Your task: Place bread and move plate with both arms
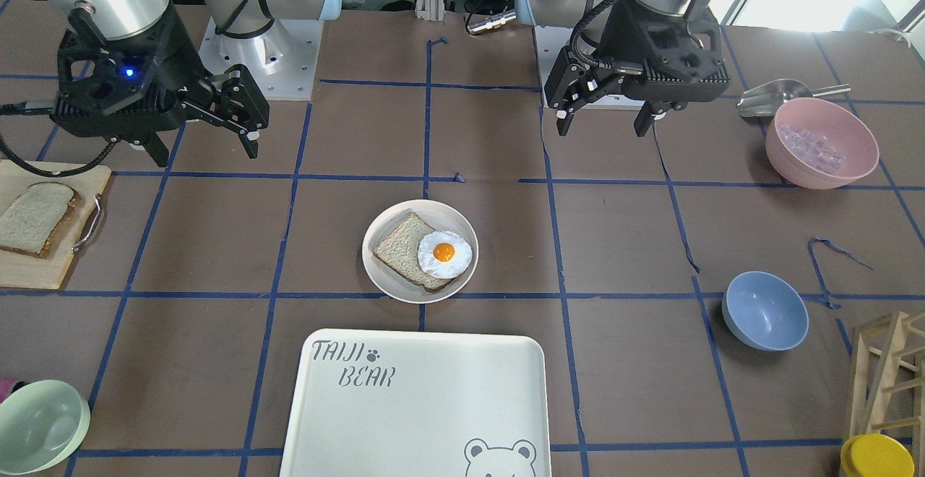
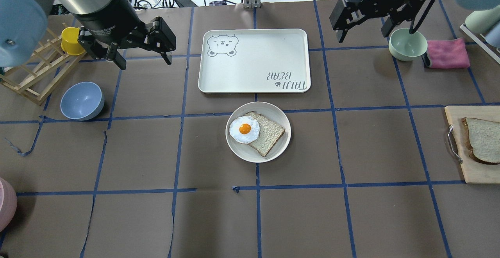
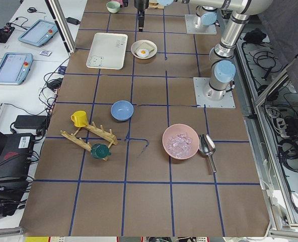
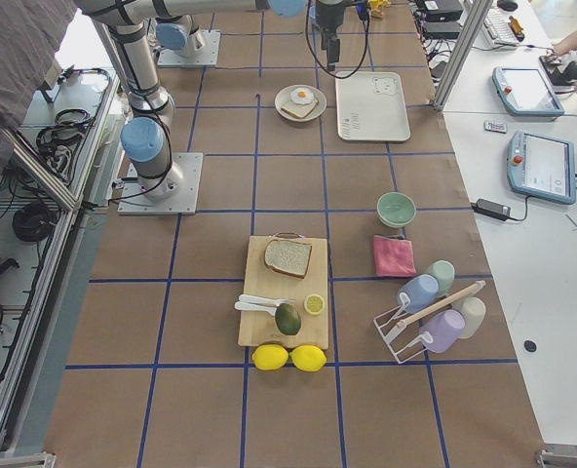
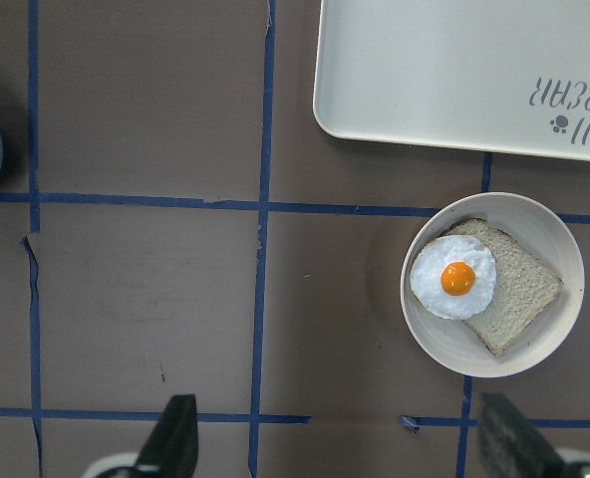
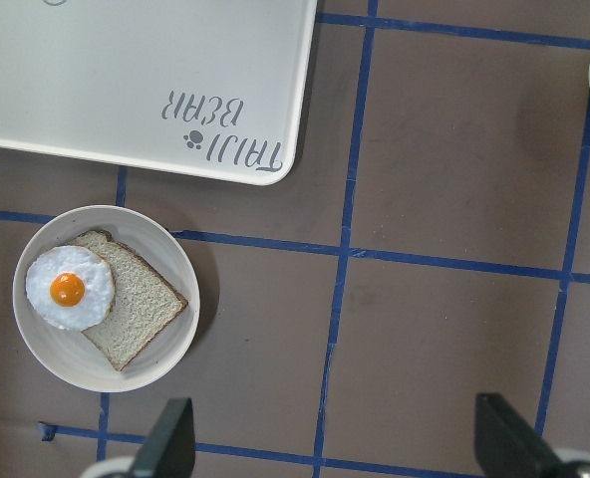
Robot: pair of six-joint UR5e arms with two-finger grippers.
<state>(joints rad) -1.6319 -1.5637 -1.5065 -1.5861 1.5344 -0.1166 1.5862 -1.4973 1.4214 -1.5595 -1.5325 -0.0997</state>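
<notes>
The bread point(image 1: 32, 218), with a dark brown crust, lies on a wooden cutting board point(image 1: 29, 267) at the table's end on my right side; it also shows in the overhead view point(image 2: 484, 140). The cream plate point(image 1: 377, 233) sits mid-table point(image 2: 240, 150) and holds a paler slice topped with a fried egg point(image 1: 444, 253). Both wrist views show the plate point(image 5: 440, 339) point(image 6: 155, 244). My left gripper point(image 1: 600, 126) point(image 2: 145, 60) point(image 5: 343, 443) and right gripper point(image 1: 204, 152) point(image 2: 361, 35) point(image 6: 337, 443) hang open and empty above the table, apart from everything.
The white "TAIJI BEAR" tray point(image 2: 254, 60) lies just beyond the plate. A blue bowl point(image 2: 82, 101), a wooden rack point(image 2: 31, 74) and a pink bowl point(image 1: 822, 142) stand on my left side. A green bowl point(image 2: 407, 43) and a pink cloth point(image 2: 447, 53) lie on my right side.
</notes>
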